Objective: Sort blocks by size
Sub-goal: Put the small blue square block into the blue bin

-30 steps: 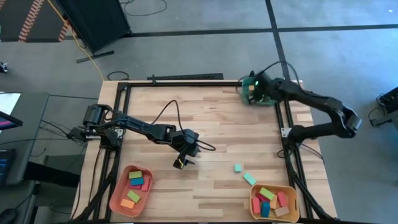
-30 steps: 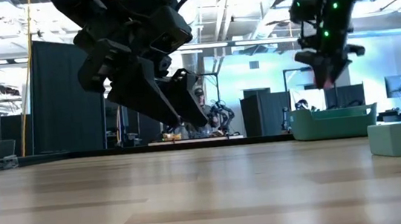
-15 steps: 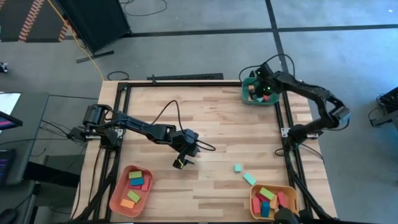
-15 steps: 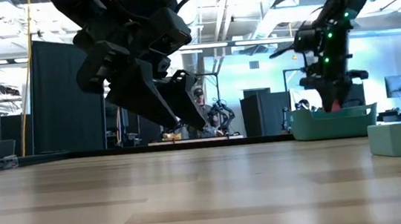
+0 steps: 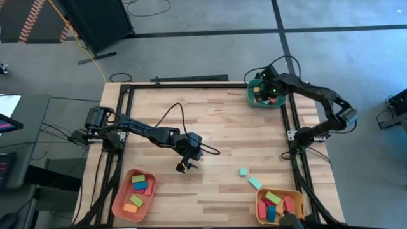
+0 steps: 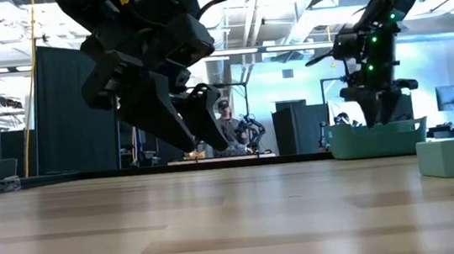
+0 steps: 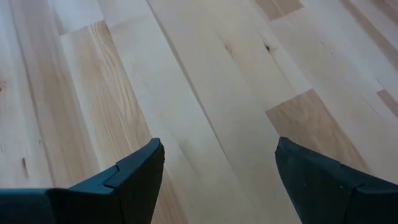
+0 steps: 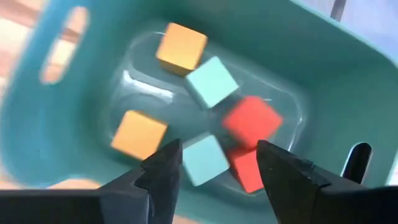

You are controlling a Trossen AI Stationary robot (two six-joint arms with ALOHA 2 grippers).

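My right gripper (image 8: pixel 219 149) hangs open above the green tray (image 5: pixel 264 102) at the table's far right corner, fingers pointing down into it. Inside the tray lie small cubes: two orange (image 8: pixel 181 48), two teal (image 8: pixel 211 81) and two red (image 8: pixel 252 121). Two teal blocks (image 5: pixel 243 172) (image 5: pixel 255 183) lie flat on the wood toward the near right; one shows in the low view (image 6: pixel 448 158). My left gripper (image 7: pixel 217 180) stands open above bare wood near the table's middle (image 5: pixel 183 166).
A salmon tray (image 5: pixel 133 194) holding several blocks sits at the near left. A yellow tray (image 5: pixel 280 207) with several blocks sits at the near right. The black frame rails (image 5: pixel 292 127) run along the table's sides. Bare wood lies between the two arms.
My right gripper has come down over the green tray, moving a little toward the table's far edge. The red block that showed at its fingertips is gone from them; it has let go. My left arm has kept still.
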